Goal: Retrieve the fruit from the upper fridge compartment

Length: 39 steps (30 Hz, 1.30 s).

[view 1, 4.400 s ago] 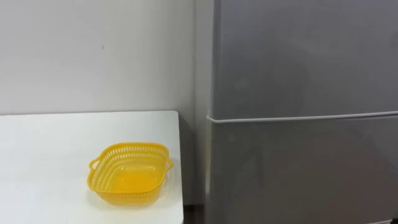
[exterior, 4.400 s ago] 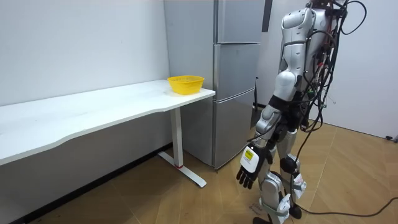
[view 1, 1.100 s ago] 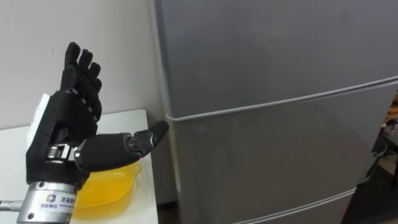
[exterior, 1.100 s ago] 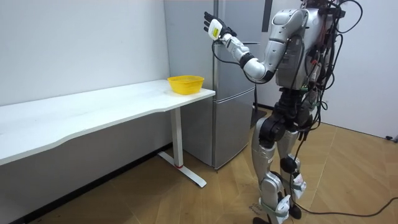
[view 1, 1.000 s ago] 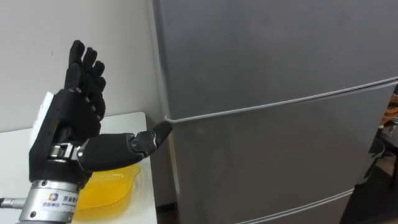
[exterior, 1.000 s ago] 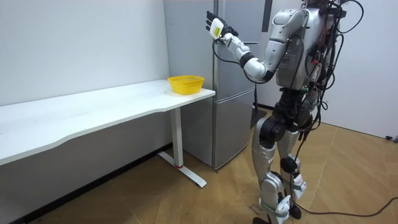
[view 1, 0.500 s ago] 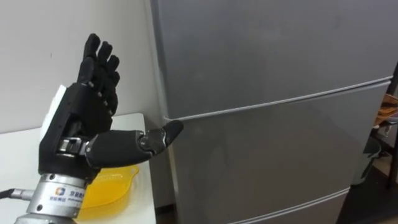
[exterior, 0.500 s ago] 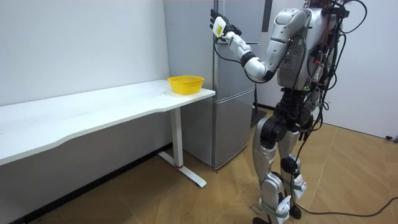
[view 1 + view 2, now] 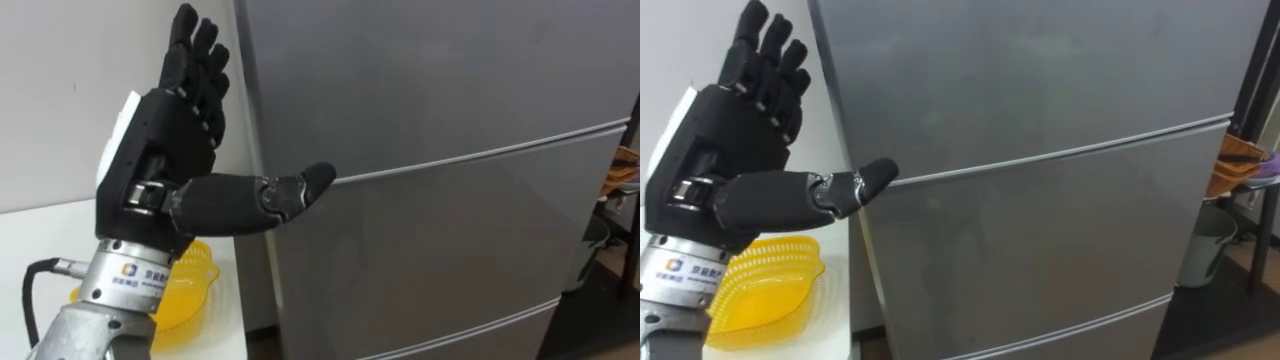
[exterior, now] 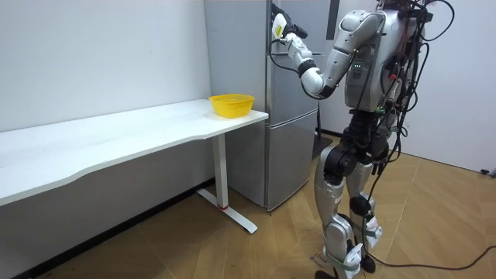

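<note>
Left eye view caught the black left hand (image 9: 165,150) raised in the upper left of the frame, fingers (image 9: 200,50) straight and spread, thumb stuck out rightward across the left edge of the tall grey metal fridge (image 10: 291,155), holding nothing at all. It looked like a reach for the edge of the closed upper door (image 9: 430,70), the thumb tip level with the seam above the lower door (image 9: 450,250). Whatever was to be fetched sat hidden behind that shut door, and no handle could be made out. Down in the lower left, the yellow perforated plastic basket (image 9: 195,285) waited on the white counter (image 9: 45,240), half covered by the wrist. Whether the thumb actually touched the metal was hard to say.
</note>
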### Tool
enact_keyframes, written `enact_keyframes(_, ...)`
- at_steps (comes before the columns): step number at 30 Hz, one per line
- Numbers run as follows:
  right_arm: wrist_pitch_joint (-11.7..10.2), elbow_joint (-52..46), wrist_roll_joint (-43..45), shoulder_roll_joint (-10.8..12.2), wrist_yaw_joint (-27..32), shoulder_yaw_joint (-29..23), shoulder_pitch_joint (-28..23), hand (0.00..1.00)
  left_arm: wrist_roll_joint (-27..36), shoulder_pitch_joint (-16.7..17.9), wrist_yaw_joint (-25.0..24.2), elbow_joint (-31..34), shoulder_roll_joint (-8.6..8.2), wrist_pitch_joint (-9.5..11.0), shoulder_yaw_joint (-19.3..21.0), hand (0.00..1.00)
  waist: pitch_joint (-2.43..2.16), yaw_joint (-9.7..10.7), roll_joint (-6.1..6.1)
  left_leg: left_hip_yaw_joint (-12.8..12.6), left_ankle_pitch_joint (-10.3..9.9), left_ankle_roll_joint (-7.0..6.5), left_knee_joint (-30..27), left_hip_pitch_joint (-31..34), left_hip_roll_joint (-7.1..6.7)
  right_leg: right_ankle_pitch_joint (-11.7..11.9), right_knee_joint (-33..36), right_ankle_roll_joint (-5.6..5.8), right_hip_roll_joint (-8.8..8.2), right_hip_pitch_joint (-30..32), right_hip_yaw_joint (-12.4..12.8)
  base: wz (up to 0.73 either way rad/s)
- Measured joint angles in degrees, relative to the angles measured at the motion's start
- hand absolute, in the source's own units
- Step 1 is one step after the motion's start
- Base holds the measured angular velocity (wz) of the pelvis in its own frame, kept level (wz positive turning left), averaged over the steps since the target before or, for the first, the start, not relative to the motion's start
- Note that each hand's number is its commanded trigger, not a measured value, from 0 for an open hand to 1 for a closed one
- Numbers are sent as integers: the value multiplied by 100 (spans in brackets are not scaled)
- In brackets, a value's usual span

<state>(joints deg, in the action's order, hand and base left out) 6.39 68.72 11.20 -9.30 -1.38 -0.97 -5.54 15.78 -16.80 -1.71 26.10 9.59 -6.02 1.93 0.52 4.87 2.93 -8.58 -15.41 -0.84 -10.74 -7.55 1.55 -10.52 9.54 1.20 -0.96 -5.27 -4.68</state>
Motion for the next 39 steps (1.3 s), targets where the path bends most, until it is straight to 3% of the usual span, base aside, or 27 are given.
enact_keyframes(15, 0, 12, 26, -91, -70, 201, 80, 0, -13, 0, 129, -1, 0, -23, 0, 0, 7, -6, 75, 0, 0, 0, 0, 16, 1, 0, 3, 0, 1, 27, 2, 0)
enact_keyframes(22, 68, 12, 26, -99, -78, 367, 151, 0, -12, 0, 102, -24, -1, -97, -256, 0, 20, 10, 61, 0, 0, 0, 1, 13, 1, 1, 6, -1, 0, 25, 5, 0)
enact_keyframes(37, 73, 24, 18, -100, -88, 486, 195, 0, -22, 0, 107, -24, -2, -115, -406, 0, 33, 7, 34, 0, 0, 1, 1, 26, 2, 1, 5, -2, 1, 41, 5, 0)
enact_keyframes(38, 73, 27, 4, -105, -86, 503, 199, 0, -13, 0, 107, -24, -2, -115, -420, 58, 33, 4, 35, 1, 0, 1, 1, 32, 3, 1, 6, -2, 0, 42, -1, 0)
enact_keyframes(39, 73, 25, -16, -113, -76, 563, 201, 0, -14, -1, 106, -24, -2, -115, -440, 58, 32, -6, 35, 1, 0, 1, 1, 38, 3, 1, 5, -2, -1, 45, -6, 0)
